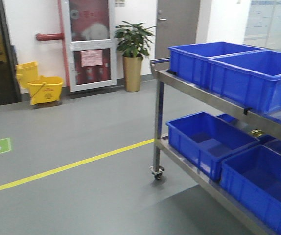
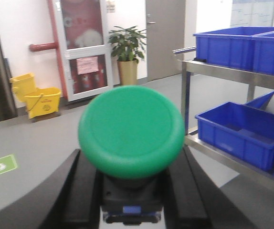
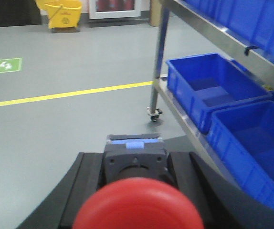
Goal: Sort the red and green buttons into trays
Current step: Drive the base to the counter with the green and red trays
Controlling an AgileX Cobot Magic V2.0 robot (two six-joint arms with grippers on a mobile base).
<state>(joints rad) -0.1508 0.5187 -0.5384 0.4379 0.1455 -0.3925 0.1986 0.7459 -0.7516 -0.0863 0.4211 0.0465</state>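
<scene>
Grippers loaded, one button each. The left gripper is clamped on the dark body of a green button. Its domed cap faces the wrist camera and hides most of the body, and black fingers flank it on both sides. The right gripper is likewise closed on a red button, its dark body seated between the fingers and its cap at the bottom edge of the view. Both buttons hang above a grey floor crossed by a yellow line. To the robot's right stands a wheeled steel cart carrying deep blue crates on two shelves. Neither tray appears in any view.

Judged step: carriage, with pick-up done and placing not begun. The next move calls for bringing the trays into view, then matching by colour: green button to green tray, red to red. Each should be lowered close to the tray floor before the fingers part, since a domed cap on a blocky body is likely to tip if dropped.
</scene>
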